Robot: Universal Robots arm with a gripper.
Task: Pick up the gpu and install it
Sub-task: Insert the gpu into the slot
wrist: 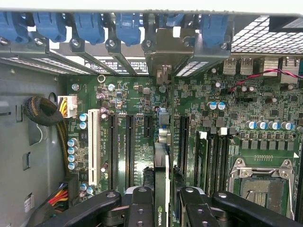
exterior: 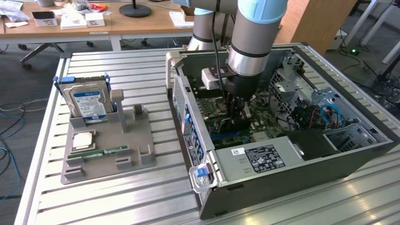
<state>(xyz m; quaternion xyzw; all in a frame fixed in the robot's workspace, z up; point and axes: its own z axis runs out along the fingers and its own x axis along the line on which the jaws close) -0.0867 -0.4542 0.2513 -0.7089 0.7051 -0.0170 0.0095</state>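
Jaws clamp the gpu (wrist: 161, 182), wrist view; exterior view sets them inside case (exterior: 350, 157).

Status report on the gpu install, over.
Gripper inside the case, shut on the gpu. It stands on edge over the motherboard slots, seating unclear. Cable bundle lies apart from it.

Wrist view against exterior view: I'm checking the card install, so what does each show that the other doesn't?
Wrist view: the gpu edge-on, NVIDIA mark visible, gripped in the claw over the expansion slots. Exterior view: the arm reaching down into the open case, plus the hard drive and RAM stick in the grey holder at that view's left. Both: the claw inside the case, above the green motherboard.
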